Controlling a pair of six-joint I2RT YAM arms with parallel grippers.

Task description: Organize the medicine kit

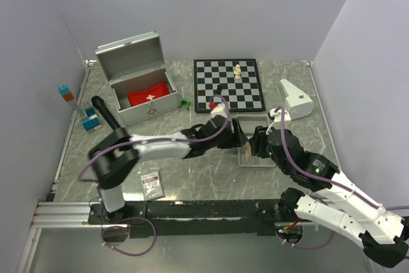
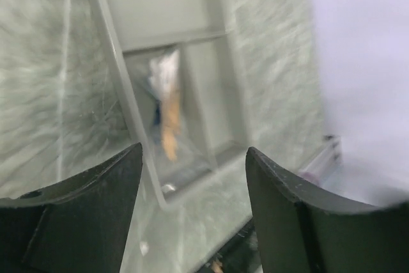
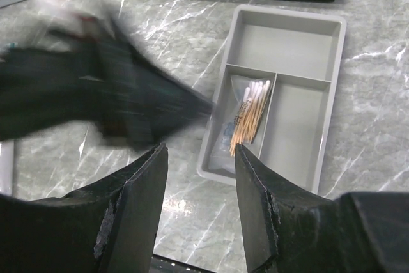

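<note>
**Hovering over the grey tray with both grippers open**

Seen from the top, the medicine kit point(image 1: 151, 112) stands at about ten o'clock on the marble table point(image 1: 192, 171). Its hinged lid is raised and the red white-cross pouch point(image 1: 150, 96) lies inside it. A chessboard point(image 1: 229, 84) sits at twelve o'clock and carries one pale chess piece point(image 1: 238, 70).

Just on the six o'clock side of the board lies the shallow grey tray point(image 3: 287, 43), well apart from the kit. Both arms meet above it.

- The left gripper point(image 2: 193, 158) reaches in from nine o'clock. Its jaws are spread wide with nothing between them.
- The right gripper point(image 3: 199, 151) comes in from five o'clock. Its jaws are likewise parted and empty.

In the right wrist view, a clear bag of cotton swabs point(image 3: 249, 116) lies in the nine o'clock one of the tray's two long compartments. The left arm shows there only as a dark blur.

A small packet point(image 1: 152, 183) lies at seven o'clock near the left arm's base. Blue blocks point(image 1: 91, 121) stand at nine o'clock by the wall.
</note>
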